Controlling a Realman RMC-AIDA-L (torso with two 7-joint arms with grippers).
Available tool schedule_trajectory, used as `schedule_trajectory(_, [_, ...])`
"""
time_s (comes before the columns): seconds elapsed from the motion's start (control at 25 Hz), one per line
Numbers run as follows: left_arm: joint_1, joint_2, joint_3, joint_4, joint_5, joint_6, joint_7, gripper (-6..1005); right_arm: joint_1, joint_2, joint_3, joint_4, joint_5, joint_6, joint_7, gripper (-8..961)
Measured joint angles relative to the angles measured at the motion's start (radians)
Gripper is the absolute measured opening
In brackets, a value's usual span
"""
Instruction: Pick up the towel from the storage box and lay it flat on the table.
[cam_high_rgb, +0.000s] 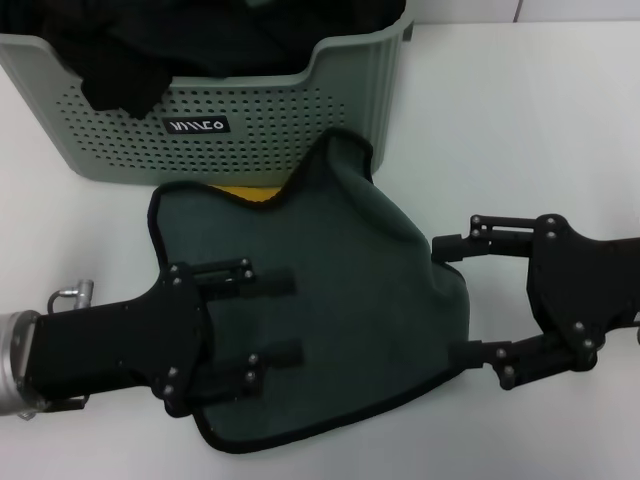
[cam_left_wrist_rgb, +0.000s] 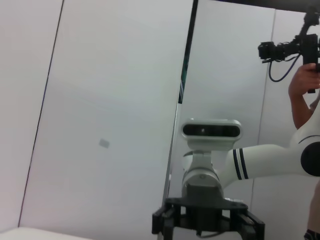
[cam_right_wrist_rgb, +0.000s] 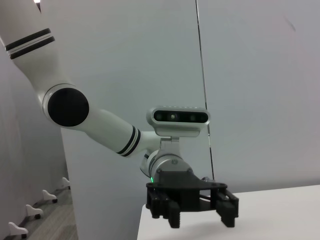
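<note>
The towel lies spread on the white table, dark green face up, with a strip of yellow showing at its far edge by the storage box. My left gripper reaches over the towel's left half, fingers apart with nothing between them. My right gripper is open at the towel's right edge, its fingertips right at the black trim. The wrist views show neither the towel nor the box.
Black fabric fills the box at the table's far left. In the left wrist view, a person holding a camera stands behind the robot's other arm. Bare tabletop lies to the towel's right and beyond it.
</note>
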Motion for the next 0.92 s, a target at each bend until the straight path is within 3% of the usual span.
schedule_trajectory(0.48, [0.011, -0.002, -0.005, -0.005, -0.053, 0.003, 0.025, 578, 0.018, 0.014, 0.008, -0.001, -0.054, -0.004, -0.005, 888])
schedule_trajectory(0.92, [0.012, 0.001, -0.005, -0.012, -0.066, 0.005, 0.036, 578, 0.026, 0.013, 0.01, 0.012, -0.062, -0.035, -0.022, 888])
